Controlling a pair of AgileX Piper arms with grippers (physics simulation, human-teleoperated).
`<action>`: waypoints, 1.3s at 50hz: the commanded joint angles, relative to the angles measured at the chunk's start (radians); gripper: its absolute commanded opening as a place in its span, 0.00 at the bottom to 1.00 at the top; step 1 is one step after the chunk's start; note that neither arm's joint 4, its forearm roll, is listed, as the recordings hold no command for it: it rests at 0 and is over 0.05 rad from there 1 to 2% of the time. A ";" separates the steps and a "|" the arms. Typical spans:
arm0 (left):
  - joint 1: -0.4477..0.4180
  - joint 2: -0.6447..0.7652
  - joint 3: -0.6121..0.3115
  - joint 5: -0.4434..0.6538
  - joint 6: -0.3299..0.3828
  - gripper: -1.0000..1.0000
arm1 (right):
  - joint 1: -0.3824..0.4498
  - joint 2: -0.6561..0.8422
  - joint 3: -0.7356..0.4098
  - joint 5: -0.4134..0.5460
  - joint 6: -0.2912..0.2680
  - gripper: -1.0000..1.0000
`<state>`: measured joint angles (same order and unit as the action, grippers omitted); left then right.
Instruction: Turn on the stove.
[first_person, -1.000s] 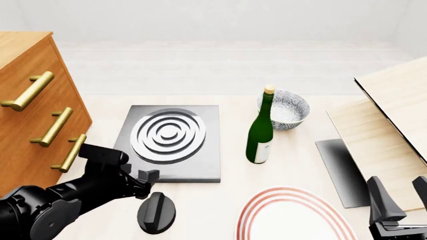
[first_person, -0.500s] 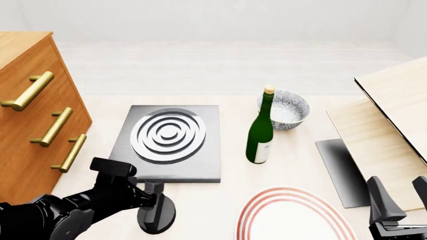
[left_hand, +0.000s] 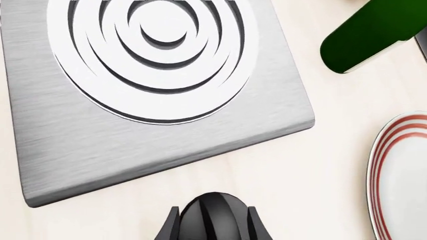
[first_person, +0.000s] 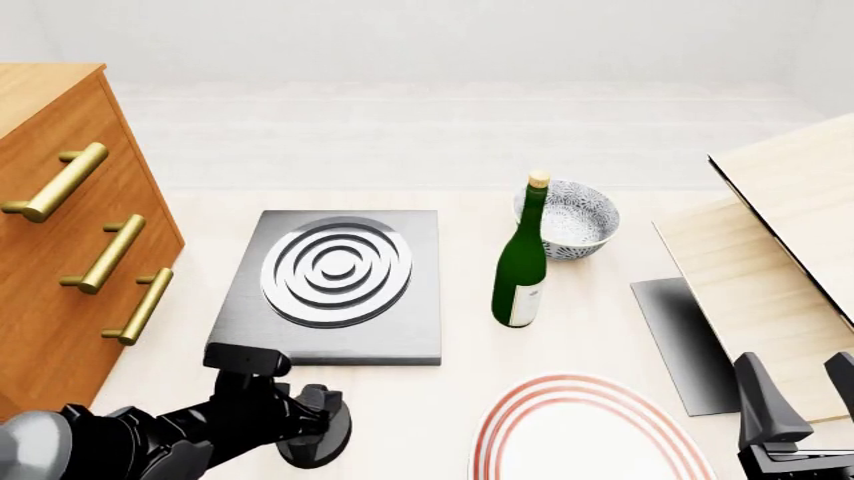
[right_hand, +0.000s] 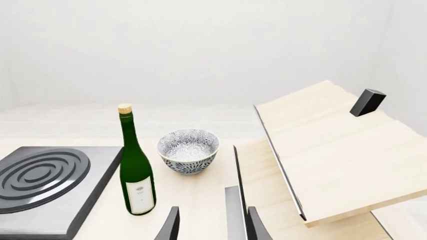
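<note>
The stove (first_person: 400, 335) is a flat dark-grey slab with silver-white burner rings, left of the table's middle. It fills the left wrist view (left_hand: 280, 110) and shows in the right wrist view (right_hand: 87, 200). Its black ridged knob (first_person: 324, 440) lies on the table just in front of the slab. My left gripper (first_person: 304, 408) is down over the knob. In the left wrist view the knob (left_hand: 212, 217) sits between the two fingers (left_hand: 171, 229), which touch its sides. My right gripper (first_person: 801, 395) is open and empty at the front right, far from the stove.
A green wine bottle (first_person: 521, 270) stands right of the stove, with a patterned bowl (first_person: 577, 220) behind it. A white plate with red rings (first_person: 587, 435) lies front middle. A wooden drawer cabinet (first_person: 67, 240) stands left. A tilted wooden board (first_person: 787, 230) is at the right.
My left gripper has moved back toward the table's front edge and down onto the knob, and its fingers now flank it. The right arm has not moved.
</note>
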<state>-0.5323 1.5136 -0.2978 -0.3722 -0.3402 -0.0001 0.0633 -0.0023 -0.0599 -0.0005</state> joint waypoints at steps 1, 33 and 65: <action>-0.025 0.055 0.014 -0.051 -0.046 1.00 | 0.000 0.000 0.000 0.000 0.000 1.00; 0.128 -0.066 -0.010 0.064 0.031 1.00 | 0.000 0.000 0.000 0.000 0.000 1.00; 0.213 -0.222 -0.026 0.188 0.095 1.00 | 0.000 0.000 0.000 0.000 0.000 1.00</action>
<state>-0.3279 1.3744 -0.3082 -0.2572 -0.2696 -0.0001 0.0634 -0.0023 -0.0600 -0.0005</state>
